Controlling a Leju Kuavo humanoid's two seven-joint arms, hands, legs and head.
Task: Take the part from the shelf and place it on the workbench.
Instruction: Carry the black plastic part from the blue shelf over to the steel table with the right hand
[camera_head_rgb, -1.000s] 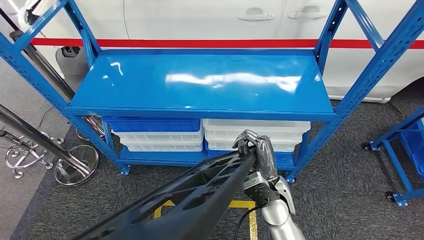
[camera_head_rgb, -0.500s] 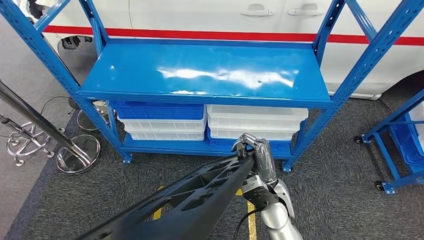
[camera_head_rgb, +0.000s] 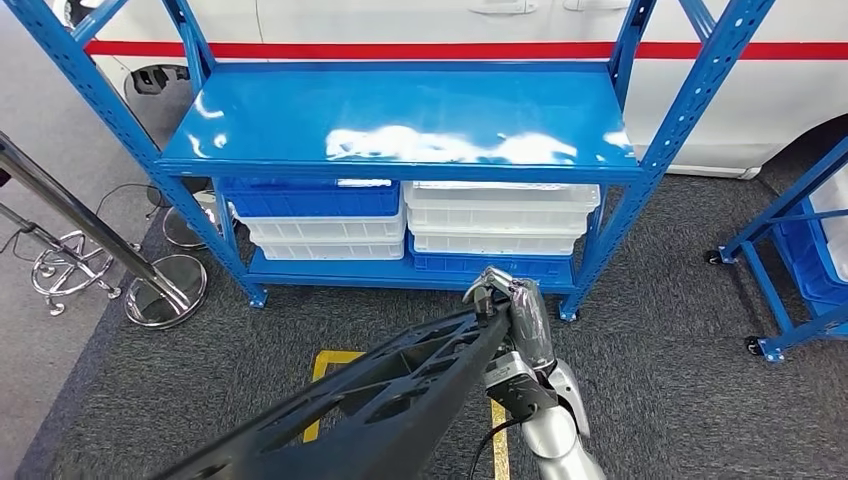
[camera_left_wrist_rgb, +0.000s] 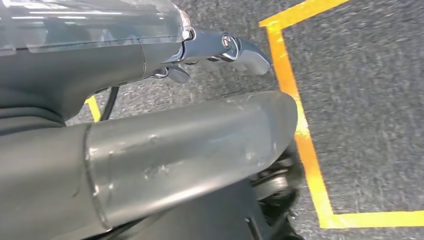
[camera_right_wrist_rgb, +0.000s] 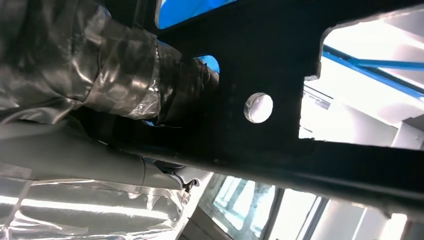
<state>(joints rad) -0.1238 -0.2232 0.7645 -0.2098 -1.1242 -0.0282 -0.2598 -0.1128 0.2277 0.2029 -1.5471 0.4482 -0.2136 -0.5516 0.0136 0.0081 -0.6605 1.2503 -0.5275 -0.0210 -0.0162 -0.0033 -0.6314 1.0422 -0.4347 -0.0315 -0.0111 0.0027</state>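
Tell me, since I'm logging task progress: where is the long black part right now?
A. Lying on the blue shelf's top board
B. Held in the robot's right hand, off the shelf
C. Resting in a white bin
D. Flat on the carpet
B: the right hand grips the end of the black part in front of the blue shelf, whose top board is bare.

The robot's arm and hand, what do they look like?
The right arm is shiny silver metal with rounded segments and a darker joint at the wrist. A thin black cable loops beside it. The right hand is grey, with dark fingers wrapped in glossy clear film. The left hand has a thick grey thumb.
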